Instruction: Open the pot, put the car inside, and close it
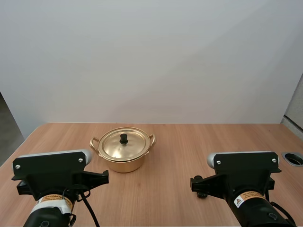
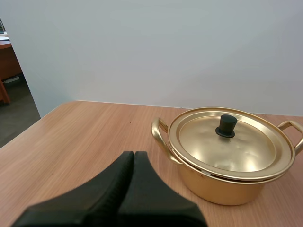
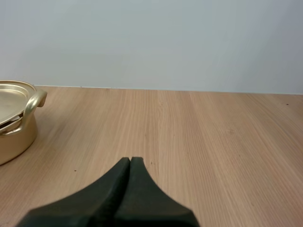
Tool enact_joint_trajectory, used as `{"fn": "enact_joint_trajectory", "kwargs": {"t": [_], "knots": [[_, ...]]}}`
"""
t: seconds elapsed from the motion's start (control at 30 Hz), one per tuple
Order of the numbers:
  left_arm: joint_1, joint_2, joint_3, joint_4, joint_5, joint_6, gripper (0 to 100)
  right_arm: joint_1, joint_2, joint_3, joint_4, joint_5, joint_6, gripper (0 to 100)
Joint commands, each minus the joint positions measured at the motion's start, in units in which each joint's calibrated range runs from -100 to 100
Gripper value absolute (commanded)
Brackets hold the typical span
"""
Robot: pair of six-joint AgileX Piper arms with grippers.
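Standing on the table [image 1: 199,139]: a golden pot [image 1: 123,158] with two side handles, upright, in the middle of the wooden top.
Lid [image 1: 124,145]: it lies flat on the rim of the pot, closed all around as far as I can see, with a black knob [image 1: 124,138] at its centre (the knob is the natural place to grasp, because the lid itself is thin and smooth).
Left gripper [image 2: 133,155]: its two black fingers are pressed together into one wedge and pinch nothing; it hovers near the pot, on the pot's left and nearer side, apart from it and pointing past its left handle [image 2: 161,135].
Right gripper [image 3: 130,161]: its fingers are also pressed together and hold nothing; it is well apart from the pot on the pot's right side, over the wooden top, with the pot's right handle [image 3: 35,100] at the edge of what it faces.
Why so: I judge that both arms are in a resting pose, one on each side of the pot, so either can reach it.
Stage: the task is at its beginning; the opening is not yet done.
Next: one gripper must spread its fingers and come over the knob.
Car: I cannot tell where it is.
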Motion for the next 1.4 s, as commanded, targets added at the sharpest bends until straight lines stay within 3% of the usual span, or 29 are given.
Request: {"fn": "enact_joint_trajectory", "kwargs": {"t": [0.0, 0.8, 0.9, 1.0, 1.13, 1.27, 1.37], "knots": [[0.05, 0.0, 0.0, -0.08, 0.05, 0.01, 1, 0.0, 0.04, 0.0, 0.06, -0.1, 0.02, 0], [0.05, 0.0, 0.0, -0.08, 0.05, 0.01, 1, 0.0, 0.04, 0.0, 4.06, -0.42, 0.02, 0], [0.05, 0.0, 0.0, 0.79, 0.05, 0.1, 1, 0.0, 0.04, 0.0, 0.64, -1.34, 0.02, 0], [0.05, 0.0, -0.32, 7.47, 0.05, 0.1, 1, 0.0, 0.04, 0.0, -8.96, -9.47, 0.02, 0], [0.05, 0.0, -8.65, 14.62, -4.2, 0.1, 1, 0.0, 0.04, -0.84, -21.84, -18.58, 0.02, 0], [0.05, 0.0, -19.69, 14.52, -3.1, 0.1, 1, 0.0, 0.04, -9.44, -23.59, -16.69, 0.02, 0], [0.05, 0.0, -25.12, 12.26, 1.55, 0.1, 1, 0.0, 0.04, -18.14, -22.58, -8.52, 0.02, 0]]}}
